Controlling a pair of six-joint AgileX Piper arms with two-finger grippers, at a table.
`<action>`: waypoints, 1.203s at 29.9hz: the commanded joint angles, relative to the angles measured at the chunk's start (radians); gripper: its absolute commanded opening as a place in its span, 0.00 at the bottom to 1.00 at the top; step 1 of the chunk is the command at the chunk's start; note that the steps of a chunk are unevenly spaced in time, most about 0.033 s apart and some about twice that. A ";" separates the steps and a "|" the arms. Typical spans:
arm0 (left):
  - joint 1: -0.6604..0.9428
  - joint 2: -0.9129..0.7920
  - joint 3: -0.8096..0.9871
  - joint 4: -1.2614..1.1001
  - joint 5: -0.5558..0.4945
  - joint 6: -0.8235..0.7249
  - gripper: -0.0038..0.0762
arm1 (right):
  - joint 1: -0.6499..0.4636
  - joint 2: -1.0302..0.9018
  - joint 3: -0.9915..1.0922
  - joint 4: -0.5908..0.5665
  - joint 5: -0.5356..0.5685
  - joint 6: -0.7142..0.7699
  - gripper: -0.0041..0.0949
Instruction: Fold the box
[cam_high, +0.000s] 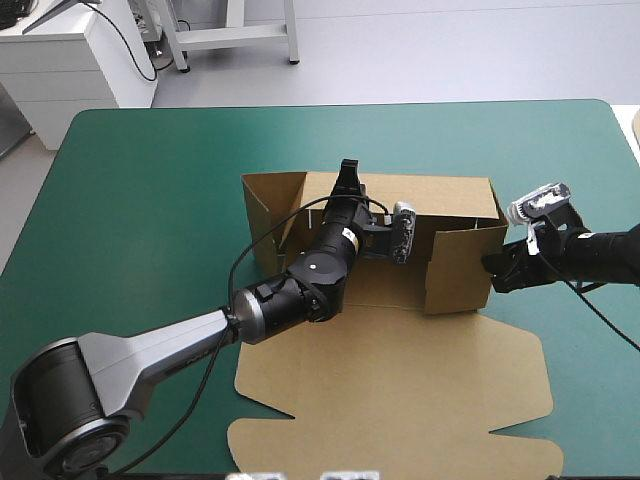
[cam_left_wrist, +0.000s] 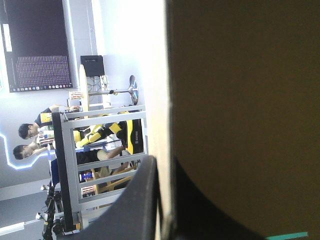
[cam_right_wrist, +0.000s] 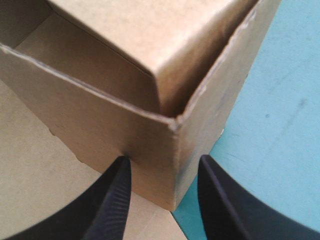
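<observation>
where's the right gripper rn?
In the high view the right gripper sits right of centre, at the near right corner of the box. The right wrist view shows its fingers open, one either side of that corner.

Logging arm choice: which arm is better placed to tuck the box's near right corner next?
Right, probably. The right end effector stands open astride that corner of the box. The left end effector is shut on the far wall, apparently steadying it.
</observation>
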 joint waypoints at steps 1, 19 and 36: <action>-0.013 -0.034 -0.019 -0.009 -0.024 -0.006 0.04 | 0.010 -0.002 -0.033 0.082 -0.023 -0.004 0.44; -0.013 -0.034 -0.019 -0.009 -0.020 -0.006 0.04 | 0.149 0.097 -0.033 0.151 -0.302 0.030 0.50; -0.011 -0.034 -0.019 -0.009 0.017 -0.006 0.04 | 0.145 0.091 -0.033 0.103 -0.492 0.029 0.49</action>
